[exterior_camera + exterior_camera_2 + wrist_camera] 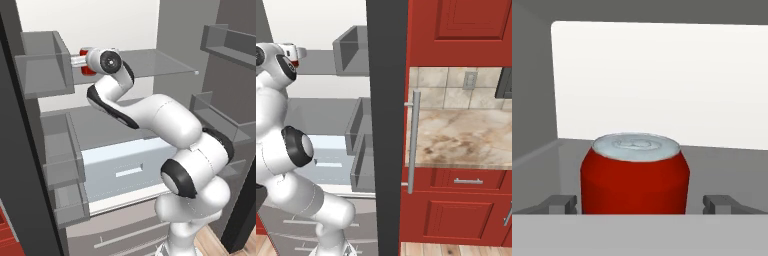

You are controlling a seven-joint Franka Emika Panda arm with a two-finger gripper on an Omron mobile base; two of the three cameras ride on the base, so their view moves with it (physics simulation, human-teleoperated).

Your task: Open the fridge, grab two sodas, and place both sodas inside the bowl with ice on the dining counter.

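"One soda (635,177) stands upright on the upper grey shelf (150,62) of the open fridge (100,15), squarely ahead of the gripper (640,204) in the hand view. Where does that leave the grab?"

"Close, by the look of it. Both fingertips (562,204) flank the can, one to each side at its lower body, with a sliver of shelf showing between each pad and the red wall. Jaws stand at full spread; nothing is held."

"And the can's long axis?"

"Vertical, silvery top up, crossing the line between the fingers at a right angle. The hand reaches in level, so a straight squeeze should meet the curved sides."

"From the base?"

"In the left base view the arm stretches up and to the left, its wrist at the shelf's near-left end, a patch of red just behind it by the door bin (42,67). The right base view catches the same red (292,54) beyond the wrist."

"Risk?"

"Closing off-centre could nudge the can backward; the hand may want a touch more reach first."
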